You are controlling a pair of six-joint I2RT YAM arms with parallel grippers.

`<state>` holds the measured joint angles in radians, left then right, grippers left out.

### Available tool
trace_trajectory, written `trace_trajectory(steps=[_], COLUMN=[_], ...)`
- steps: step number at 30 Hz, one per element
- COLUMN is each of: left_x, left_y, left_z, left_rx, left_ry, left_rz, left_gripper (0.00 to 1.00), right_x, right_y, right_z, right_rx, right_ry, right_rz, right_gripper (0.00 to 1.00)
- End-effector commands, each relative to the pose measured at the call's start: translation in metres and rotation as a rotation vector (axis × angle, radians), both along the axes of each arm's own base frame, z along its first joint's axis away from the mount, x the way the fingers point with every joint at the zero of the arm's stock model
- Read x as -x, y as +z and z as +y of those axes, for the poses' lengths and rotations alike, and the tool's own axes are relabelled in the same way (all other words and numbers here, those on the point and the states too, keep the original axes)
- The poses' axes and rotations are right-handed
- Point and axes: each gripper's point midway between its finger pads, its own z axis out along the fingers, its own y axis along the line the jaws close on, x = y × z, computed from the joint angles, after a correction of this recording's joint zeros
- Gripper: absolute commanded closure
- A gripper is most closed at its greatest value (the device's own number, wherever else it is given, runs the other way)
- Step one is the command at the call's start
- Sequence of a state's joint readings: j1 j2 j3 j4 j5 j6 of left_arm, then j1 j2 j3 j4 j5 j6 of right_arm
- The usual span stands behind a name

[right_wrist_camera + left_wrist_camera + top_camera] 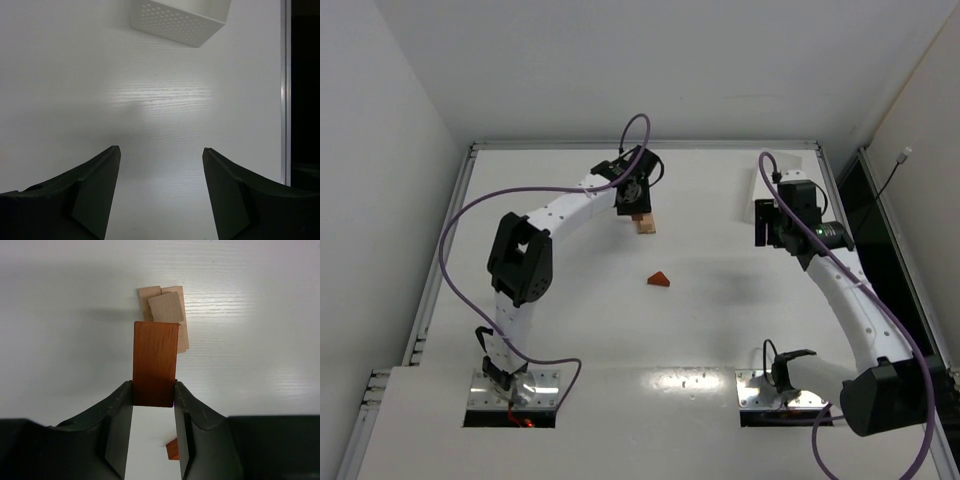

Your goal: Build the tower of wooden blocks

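Note:
The wood block tower point(167, 307) is a short stack of light tan blocks near the table's far middle point(646, 227). My left gripper point(153, 387) is shut on a reddish-brown rectangular block point(155, 362). The block's far end hangs just above the stack's near edge, and in the top view that gripper point(637, 208) hovers right over the tower. A reddish-brown triangular wedge point(659, 280) lies loose on the table nearer the arms, and its corner point(173, 450) shows between the left fingers. My right gripper point(161, 150) is open over bare table at the right point(763, 228).
A white perforated tray point(177, 17) stands ahead of the right gripper. A raised metal rim point(285, 90) runs along the table's right edge, with a dark gap beyond it. The left arm's purple cable point(460, 225) loops over the left side.

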<state>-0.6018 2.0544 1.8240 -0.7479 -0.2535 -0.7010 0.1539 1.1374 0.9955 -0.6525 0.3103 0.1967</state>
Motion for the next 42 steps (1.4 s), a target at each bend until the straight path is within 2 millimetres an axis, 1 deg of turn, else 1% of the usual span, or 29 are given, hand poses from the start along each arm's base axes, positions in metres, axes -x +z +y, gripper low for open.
trace_trajectory(steps=[1, 2, 3, 4, 6, 10, 11, 12, 14, 16, 17, 19, 20, 21, 22, 24, 25, 30, 31, 32, 33, 36, 37, 38, 40, 41, 42], left_x=[-0.01, -0.01, -0.012, -0.012, -0.015, -0.02, -0.022, -0.022, -0.024, -0.025, -0.024, -0.024, -0.024, -0.02, -0.02, -0.019, -0.019, -0.02, -0.02, -0.02, -0.02, -0.02, -0.022, -0.021, -0.025, -0.025, -0.024], left_y=[0.009, 0.003, 0.007, 0.001, 0.001, -0.003, 0.001, -0.004, -0.006, -0.005, -0.01, -0.01, -0.015, -0.015, -0.015, -0.015, -0.02, -0.019, -0.019, -0.024, -0.024, -0.024, -0.021, -0.025, -0.02, -0.02, -0.025], left_z=[-0.002, -0.002, -0.004, -0.004, -0.006, -0.009, -0.011, -0.011, -0.012, -0.014, -0.016, -0.016, -0.016, -0.022, -0.022, -0.023, -0.023, -0.026, -0.026, -0.026, -0.026, -0.026, -0.027, -0.027, -0.031, -0.031, -0.031], left_rx=[0.003, -0.004, 0.002, -0.005, -0.003, -0.003, 0.004, -0.002, -0.003, 0.008, 0.01, 0.01, 0.005, 0.012, 0.012, 0.018, 0.013, 0.025, 0.025, 0.02, 0.02, 0.02, 0.025, 0.02, 0.039, 0.039, 0.033], left_ry=[0.036, 0.036, 0.036, 0.036, 0.036, 0.036, 0.036, 0.036, 0.036, 0.031, 0.024, 0.024, 0.024, 0.009, 0.009, 0.004, 0.004, -0.002, -0.002, -0.002, -0.002, -0.002, -0.002, -0.002, -0.007, -0.007, -0.007], left_rz=[-0.037, -0.027, -0.035, -0.026, -0.029, -0.029, -0.038, -0.029, -0.028, -0.031, -0.019, -0.019, -0.011, -0.006, -0.006, -0.001, 0.006, 0.004, 0.004, 0.011, 0.011, 0.011, 0.004, 0.011, -0.002, -0.002, 0.006], left_gripper=[1.0, 1.0, 1.0, 1.0, 1.0, 1.0, 1.0, 1.0, 1.0, 1.0, 1.0, 1.0, 1.0, 1.0, 1.0, 1.0, 1.0, 1.0, 1.0, 1.0, 1.0, 1.0, 1.0, 1.0, 1.0, 1.0, 1.0], right_x=[-0.011, -0.011, -0.011, -0.011, -0.012, -0.013, -0.013, -0.013, -0.012, -0.012, -0.012, -0.01, -0.01, -0.01, -0.011, -0.011, -0.013, -0.013, -0.014, -0.014, -0.014, -0.014, -0.014, -0.014, -0.015, -0.016, -0.016], right_y=[0.014, 0.014, 0.014, 0.014, 0.011, 0.012, 0.012, 0.012, 0.009, 0.008, 0.008, 0.004, 0.004, 0.004, 0.004, 0.002, 0.003, 0.003, 0.0, 0.0, 0.0, 0.0, 0.0, 0.0, 0.001, -0.002, -0.002], right_z=[0.008, 0.008, 0.008, 0.008, 0.01, 0.007, 0.009, 0.009, 0.006, 0.007, 0.006, 0.006, 0.006, 0.006, 0.003, 0.004, 0.005, 0.005, 0.005, 0.006, 0.003, 0.003, 0.003, 0.003, 0.004, 0.005, 0.005], right_rx=[-0.052, -0.052, -0.052, -0.052, -0.058, -0.059, -0.065, -0.065, -0.064, -0.07, -0.076, -0.075, -0.075, -0.075, -0.075, -0.08, -0.081, -0.081, -0.08, -0.087, -0.087, -0.087, -0.087, -0.087, -0.088, -0.093, -0.093], right_ry=[0.007, 0.008, 0.008, 0.008, 0.014, 0.005, 0.011, 0.011, 0.002, 0.009, 0.006, 0.006, 0.006, 0.006, -0.004, 0.002, 0.003, 0.003, 0.003, 0.009, 0.0, 0.0, 0.0, 0.0, 0.0, 0.006, 0.006], right_rz=[-0.046, -0.046, -0.046, -0.046, -0.036, -0.045, -0.044, -0.044, -0.036, -0.035, -0.034, -0.025, -0.025, -0.025, -0.025, -0.015, -0.024, -0.024, -0.015, -0.014, -0.014, -0.014, -0.014, -0.014, -0.023, -0.014, -0.013], right_gripper=[0.37, 0.37, 0.37, 0.38, 0.38, 0.38, 0.38, 0.38, 0.39, 0.39, 0.39, 0.39, 0.39, 0.4, 0.4, 0.4, 0.4, 0.42, 0.42, 0.42, 0.42, 0.42, 0.42, 0.42, 0.42, 0.42, 0.42])
